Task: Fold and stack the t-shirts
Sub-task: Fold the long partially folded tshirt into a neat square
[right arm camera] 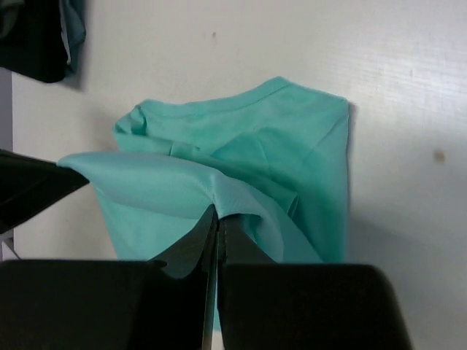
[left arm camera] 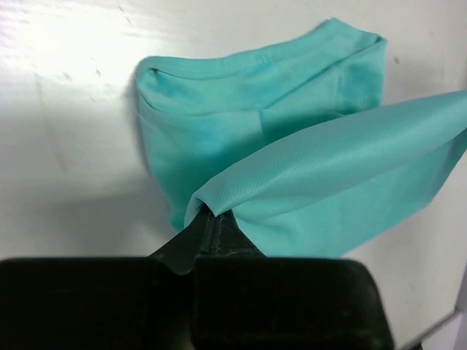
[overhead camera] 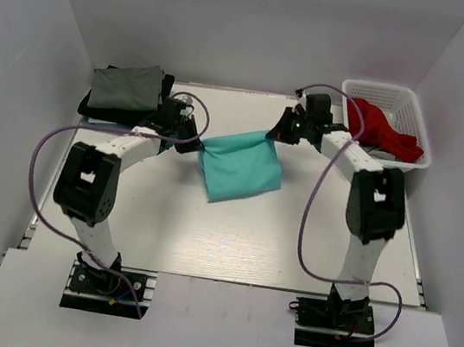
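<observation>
The teal t-shirt (overhead camera: 240,166) hangs between my two grippers at the table's far middle, its lower part resting on the table. My left gripper (overhead camera: 191,142) is shut on its left edge; the wrist view shows the cloth (left arm camera: 321,175) pinched at the fingertips (left arm camera: 214,219). My right gripper (overhead camera: 278,132) is shut on the right edge, with the cloth (right arm camera: 241,168) pinched at the fingertips (right arm camera: 219,219). A grey-green t-shirt (overhead camera: 127,85) lies folded on a black one (overhead camera: 89,104) at the far left. A red t-shirt (overhead camera: 385,128) lies in the basket.
The white lattice basket (overhead camera: 420,123) stands at the far right corner. White walls enclose the table on the left, back and right. Purple cables loop from both arms over the table.
</observation>
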Controlling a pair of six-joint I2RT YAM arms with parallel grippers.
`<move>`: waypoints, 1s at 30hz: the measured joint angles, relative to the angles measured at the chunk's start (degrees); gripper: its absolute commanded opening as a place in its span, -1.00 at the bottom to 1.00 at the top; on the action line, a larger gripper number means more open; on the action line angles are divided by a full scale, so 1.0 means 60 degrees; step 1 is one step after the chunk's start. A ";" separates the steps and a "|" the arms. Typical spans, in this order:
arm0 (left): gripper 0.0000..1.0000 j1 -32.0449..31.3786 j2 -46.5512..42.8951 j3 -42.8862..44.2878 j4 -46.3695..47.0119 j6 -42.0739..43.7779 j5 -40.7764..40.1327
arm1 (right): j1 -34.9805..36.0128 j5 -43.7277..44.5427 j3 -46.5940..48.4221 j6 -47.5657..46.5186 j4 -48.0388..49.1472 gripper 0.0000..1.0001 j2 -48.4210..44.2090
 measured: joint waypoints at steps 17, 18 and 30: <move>0.99 0.0266 0.1392 0.2280 -0.0346 0.0572 -0.1100 | -0.0040 -0.0215 0.0484 -0.0080 0.0922 0.81 0.0572; 0.99 0.0226 0.1162 0.1949 -0.0262 0.0543 -0.0856 | -0.0025 -0.0211 0.0171 -0.0087 0.0980 0.81 0.0197; 0.99 -0.0393 0.2412 0.2674 0.0794 0.0510 0.0900 | 0.0127 -0.1730 -0.2218 0.0266 0.2295 0.81 -0.0339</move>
